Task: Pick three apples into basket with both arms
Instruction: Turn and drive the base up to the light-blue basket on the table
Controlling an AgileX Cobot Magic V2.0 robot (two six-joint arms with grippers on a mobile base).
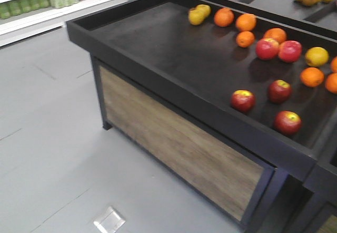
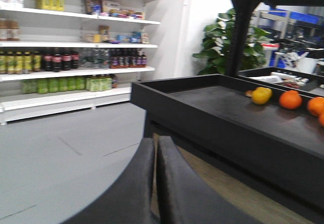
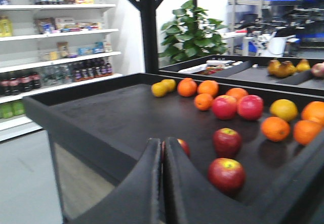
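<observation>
Left gripper (image 2: pixel 155 143) and right gripper (image 3: pixel 163 144) are each pressed together and empty, apparently held off the display table (image 1: pixel 158 59) before any pick; the three apples (image 1: pixel 279 90) lie loose near its front rim, basket not in view.

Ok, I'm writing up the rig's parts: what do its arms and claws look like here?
The left claw and the right claw show only in their own wrist views. They look alike: two smooth matte black fingers, broad at the base, curving to narrow tips. No markings, cables or arm segments are visible.
</observation>
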